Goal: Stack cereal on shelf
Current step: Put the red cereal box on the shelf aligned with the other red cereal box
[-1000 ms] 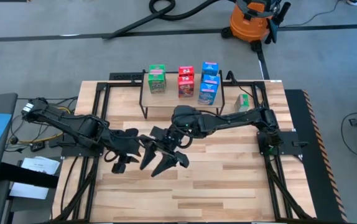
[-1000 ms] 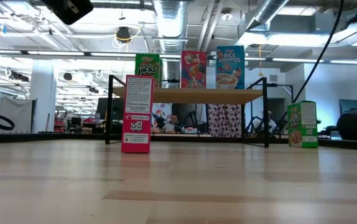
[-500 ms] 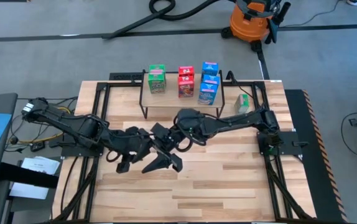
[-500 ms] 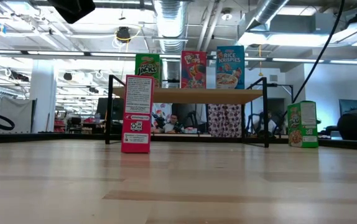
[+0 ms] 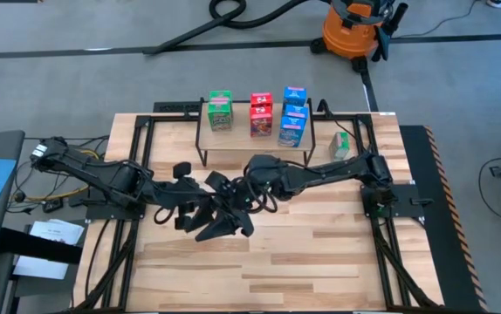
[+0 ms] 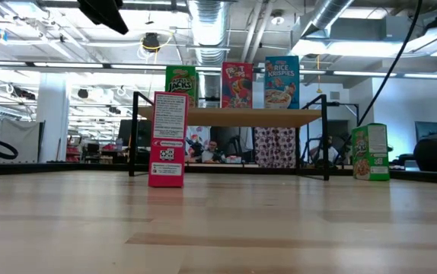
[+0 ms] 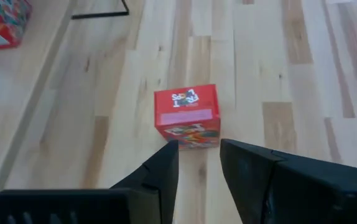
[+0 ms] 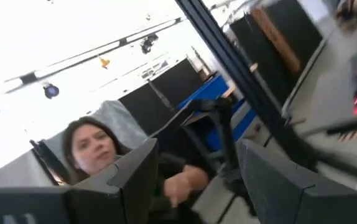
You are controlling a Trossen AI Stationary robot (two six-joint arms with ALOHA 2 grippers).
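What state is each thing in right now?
left gripper: partly open, empty, above the red box.
right gripper: open, empty, aimed at the room beyond the table.
red box: upright on the table, free.
green box: upright on the table beside the shelf.
shelf: loaded.
shelf green box: upright.
shelf red box: upright.
shelf blue box: upright.

- Even, bright overhead light falls on the large pale slatted wooden tabletop (image 5: 320,235) in the high view; shadows beneath the arms are soft.
- In the low view, ceiling strip lamps glare white, and the near tabletop is out of focus.
- The right wrist view is motion-blurred and washed out towards the ceiling.
- The left wrist view is slightly soft; the small red cardboard cereal box (image 7: 186,116) casts little shadow.
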